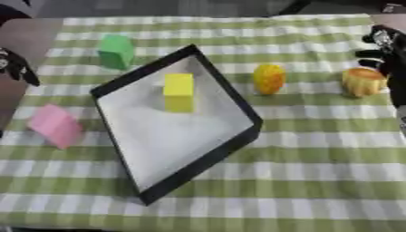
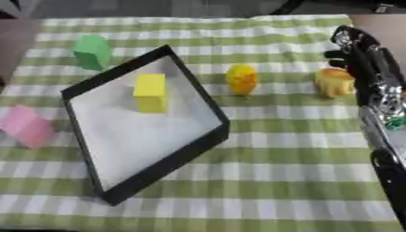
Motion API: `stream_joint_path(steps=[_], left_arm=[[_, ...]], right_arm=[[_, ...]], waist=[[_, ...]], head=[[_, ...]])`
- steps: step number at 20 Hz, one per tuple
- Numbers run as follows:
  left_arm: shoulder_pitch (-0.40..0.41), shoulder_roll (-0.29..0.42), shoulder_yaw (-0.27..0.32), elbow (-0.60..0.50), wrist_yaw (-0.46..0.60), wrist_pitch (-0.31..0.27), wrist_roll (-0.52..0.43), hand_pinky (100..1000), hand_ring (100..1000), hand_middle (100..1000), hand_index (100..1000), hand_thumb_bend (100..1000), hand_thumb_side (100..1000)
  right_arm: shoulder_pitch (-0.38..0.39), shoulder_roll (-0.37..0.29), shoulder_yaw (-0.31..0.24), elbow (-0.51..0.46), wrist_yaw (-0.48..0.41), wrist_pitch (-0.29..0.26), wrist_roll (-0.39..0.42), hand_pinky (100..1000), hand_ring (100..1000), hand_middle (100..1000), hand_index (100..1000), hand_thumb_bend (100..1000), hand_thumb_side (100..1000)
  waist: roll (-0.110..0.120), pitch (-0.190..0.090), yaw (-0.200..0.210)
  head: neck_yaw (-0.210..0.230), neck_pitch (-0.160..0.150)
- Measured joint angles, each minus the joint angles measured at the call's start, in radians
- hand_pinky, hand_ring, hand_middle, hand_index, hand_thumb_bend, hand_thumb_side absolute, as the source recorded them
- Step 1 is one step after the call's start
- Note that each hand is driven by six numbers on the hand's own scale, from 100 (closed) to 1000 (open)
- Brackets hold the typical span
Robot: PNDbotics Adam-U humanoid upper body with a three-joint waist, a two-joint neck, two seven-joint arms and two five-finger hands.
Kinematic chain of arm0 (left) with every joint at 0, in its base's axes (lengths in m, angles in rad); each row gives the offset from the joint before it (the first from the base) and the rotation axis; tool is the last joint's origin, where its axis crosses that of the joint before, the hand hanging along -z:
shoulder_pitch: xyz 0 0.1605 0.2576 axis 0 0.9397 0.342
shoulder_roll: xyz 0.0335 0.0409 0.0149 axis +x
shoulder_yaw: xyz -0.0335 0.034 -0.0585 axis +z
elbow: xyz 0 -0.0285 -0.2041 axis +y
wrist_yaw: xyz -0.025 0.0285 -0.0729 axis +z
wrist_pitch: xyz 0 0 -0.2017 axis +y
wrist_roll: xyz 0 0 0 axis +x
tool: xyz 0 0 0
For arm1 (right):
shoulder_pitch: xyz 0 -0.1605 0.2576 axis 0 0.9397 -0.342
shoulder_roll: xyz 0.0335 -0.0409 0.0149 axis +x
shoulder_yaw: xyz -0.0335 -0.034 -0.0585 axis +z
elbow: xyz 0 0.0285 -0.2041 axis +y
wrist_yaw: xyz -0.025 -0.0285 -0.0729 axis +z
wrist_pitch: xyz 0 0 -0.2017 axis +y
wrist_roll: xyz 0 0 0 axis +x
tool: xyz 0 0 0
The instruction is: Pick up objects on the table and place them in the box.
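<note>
Step in hand: the right hand (image 2: 355,50) is holding still at the right edge of the table, and I judge it is going for the orange cup-shaped thing (image 1: 364,81) just beside it.
Right hand state: its fingers are standing open next to the orange thing, and whether they are touching is unclear.
Left hand: the left hand (image 1: 14,65) is sitting at the left edge, well apart from the objects; its fingers cannot be made out.
Box: the black-walled box (image 1: 230,97) is lying in the middle of the checked cloth (image 1: 301,181), with a yellow block (image 1: 179,85) inside.
Waiting outside: a yellow rounded object (image 1: 269,78), a green block (image 1: 117,51) and a pink block (image 1: 55,125).
Next move: closing round the orange thing, lifting it over the box wall and letting go inside.
</note>
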Motion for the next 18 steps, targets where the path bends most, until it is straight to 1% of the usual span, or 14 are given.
stream_joint_path(steps=[8,18], left_arm=[[-0.019,-0.028,-0.026,0.024,0.051,0.012,0.028,811,792,769,840,685,100],[-0.045,-0.054,-0.060,0.062,0.074,0.013,-0.006,812,801,787,837,681,100]], right_arm=[[0.000,0.000,0.000,0.000,0.000,0.000,0.000,776,709,765,869,100,667],[0.000,0.000,0.000,0.000,0.000,0.000,0.000,776,710,766,869,100,668]], waist=[[0.000,0.000,-0.002],[0.000,0.000,-0.004]], head=[[0.006,0.000],[0.006,0.000]])
